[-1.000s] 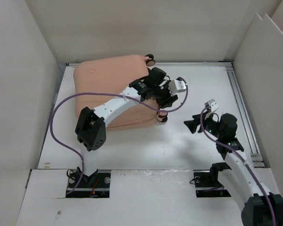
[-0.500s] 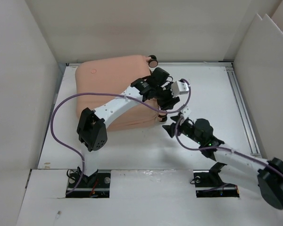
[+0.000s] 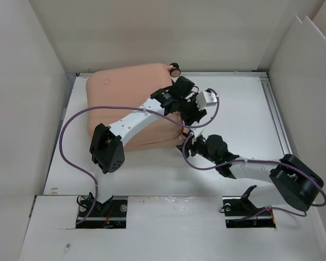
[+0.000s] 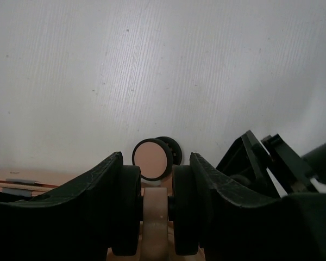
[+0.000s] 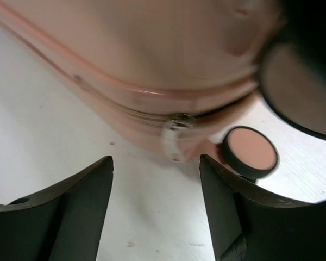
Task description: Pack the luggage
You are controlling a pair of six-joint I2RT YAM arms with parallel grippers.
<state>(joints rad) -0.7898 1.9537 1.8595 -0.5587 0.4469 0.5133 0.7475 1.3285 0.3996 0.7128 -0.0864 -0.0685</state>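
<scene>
The luggage (image 3: pixel 125 103) is a peach-pink case. It lies flat and closed on the white table (image 3: pixel 239 103), in the far left part. One of its wheels (image 3: pixel 174 69) sticks out at the far right corner.

The left arm reaches across the top of the luggage. The left gripper (image 3: pixel 189 117) is at the right side of the case, over its edge. In the left wrist view its two black fingers (image 4: pixel 98 185) are squeezed onto a peach and black part of the luggage, down by the wheels. Just past the fingers is a round wheel with a peach middle (image 4: pixel 152 159).

The right arm comes in low from the right. The right gripper (image 3: pixel 186 145) is close to the near right corner of the luggage. In the right wrist view its fingers (image 5: pixel 76 212) are apart, with only bare table between them. They do not touch the case. Right in front of them is the closing seam of the luggage with a small clear tab (image 5: pixel 174 138) on it. To the right of the tab is another wheel with a peach middle (image 5: pixel 251 149).

A purple cable (image 3: pixel 70 122) loops out to the left of the left arm.
</scene>
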